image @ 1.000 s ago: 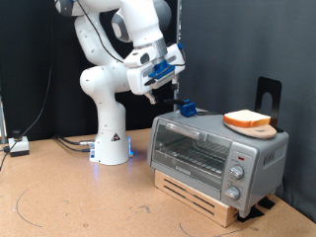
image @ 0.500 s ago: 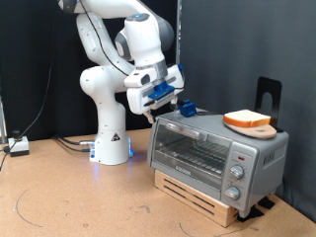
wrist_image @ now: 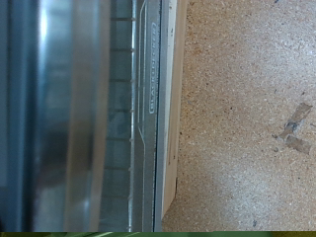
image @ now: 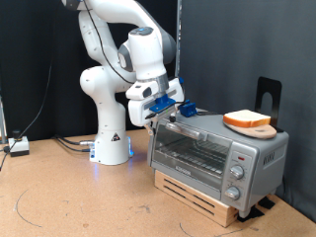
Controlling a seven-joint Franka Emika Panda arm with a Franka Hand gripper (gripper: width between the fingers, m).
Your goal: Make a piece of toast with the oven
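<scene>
The silver-grey oven [image: 212, 153] stands on a wooden pallet at the exterior view's right, with its glass door shut and two knobs [image: 237, 170] at its right. The piece of toast [image: 247, 118] lies on a round wooden board [image: 260, 129] on top of the oven. My gripper [image: 162, 112] hangs just above the oven's top left front corner, close to the door's upper edge, with nothing seen in it. The wrist view shows the oven's glass door [wrist_image: 99, 118] and wire rack close up; my fingers do not show there.
The robot base [image: 111, 138] stands left of the oven. A wooden pallet [image: 197, 197] carries the oven. A black upright stand [image: 269, 97] rises behind the oven. A small blue object [image: 188, 109] sits on the oven top. Cables [image: 20, 146] lie at far left on the chipboard table [wrist_image: 247, 118].
My gripper has come down and moved towards the oven's top left front corner. The toast and the oven have not moved.
</scene>
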